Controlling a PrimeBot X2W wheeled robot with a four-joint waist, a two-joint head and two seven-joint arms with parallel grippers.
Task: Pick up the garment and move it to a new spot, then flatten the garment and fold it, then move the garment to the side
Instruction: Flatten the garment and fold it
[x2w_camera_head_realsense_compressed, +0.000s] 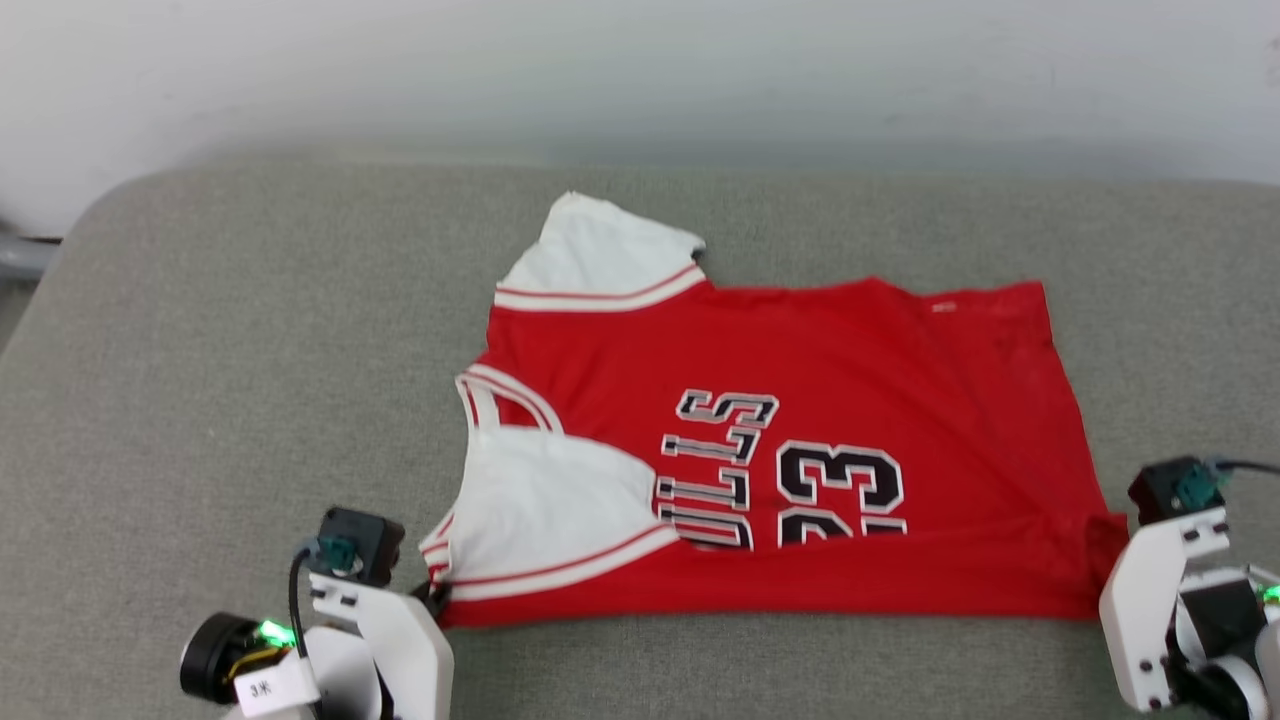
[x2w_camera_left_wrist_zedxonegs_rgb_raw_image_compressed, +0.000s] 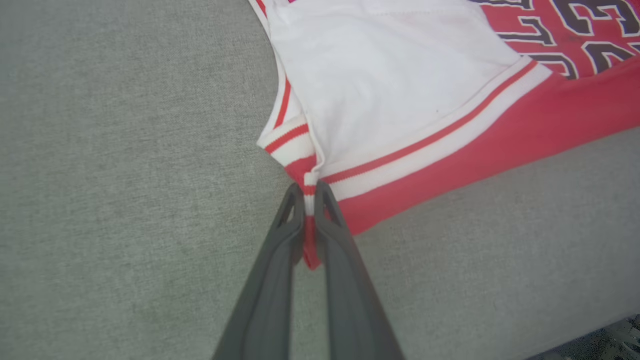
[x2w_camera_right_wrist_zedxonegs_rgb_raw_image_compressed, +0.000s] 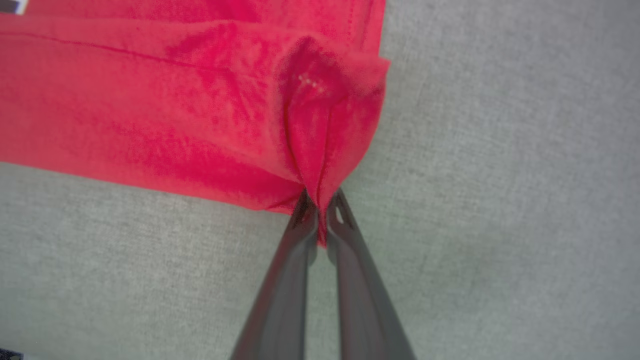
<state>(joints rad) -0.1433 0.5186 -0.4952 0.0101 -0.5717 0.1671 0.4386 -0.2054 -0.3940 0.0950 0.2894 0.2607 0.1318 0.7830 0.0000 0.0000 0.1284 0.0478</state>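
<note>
Fingers of left gripper (x2w_camera_left_wrist_zedxonegs_rgb_raw_image_compressed: 310, 192): pressed together on the striped corner of the garment (x2w_camera_head_realsense_compressed: 800, 360), by its near sleeve
Fingers of right gripper (x2w_camera_right_wrist_zedxonegs_rgb_raw_image_compressed: 320, 200): pinched on the red hem corner, cloth bunched between them
Garment: spread mid-way on the grey padded surface (x2w_camera_head_realsense_compressed: 220, 330), collar to our left, hem to our right
Done, we judge: laid flat; near edge looks folded over the number
Remaining: far sleeve (x2w_camera_head_realsense_compressed: 600, 255) sticks out; finish folding, then shift aside
</note>
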